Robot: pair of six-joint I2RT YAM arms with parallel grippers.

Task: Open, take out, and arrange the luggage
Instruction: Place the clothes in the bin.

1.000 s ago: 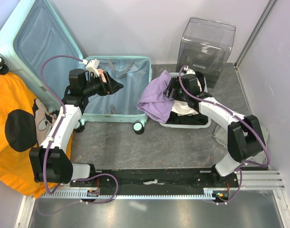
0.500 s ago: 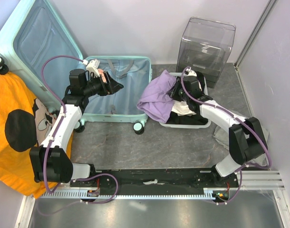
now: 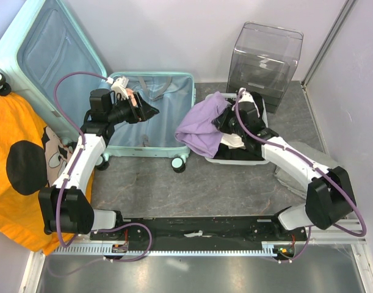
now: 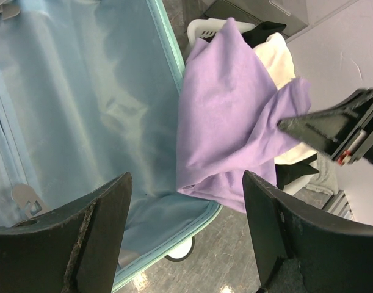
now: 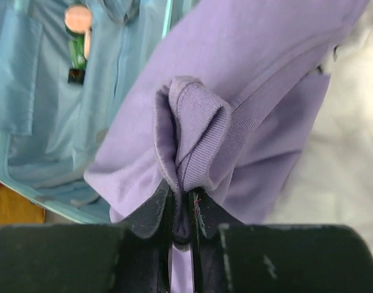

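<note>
Luggage [image 3: 165, 125] is lying open at rear left, lid upright | my right gripper [image 5: 180, 204] is pinching purple cloth [image 5: 253, 67] beside basket [image 3: 236, 160] | my left gripper [image 4: 185, 183] is hovering wide over lining

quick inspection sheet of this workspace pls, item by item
surface: grey stone-look tabletop, partly covered
job's things: mint ribbed hard-shell suitcase lies open, lid against the wall; lilac fabric garment drapes over its rim nearest the basket
clutter: white plastic mesh basket of clothes; clear plastic box; orange printed cloth; grey cloth
hands: left hand open above the suitcase; right hand shut on the garment's ribbed edge
cables: purple cables loop along both arms
surroundings: pale walls; aluminium rail at near edge
</note>
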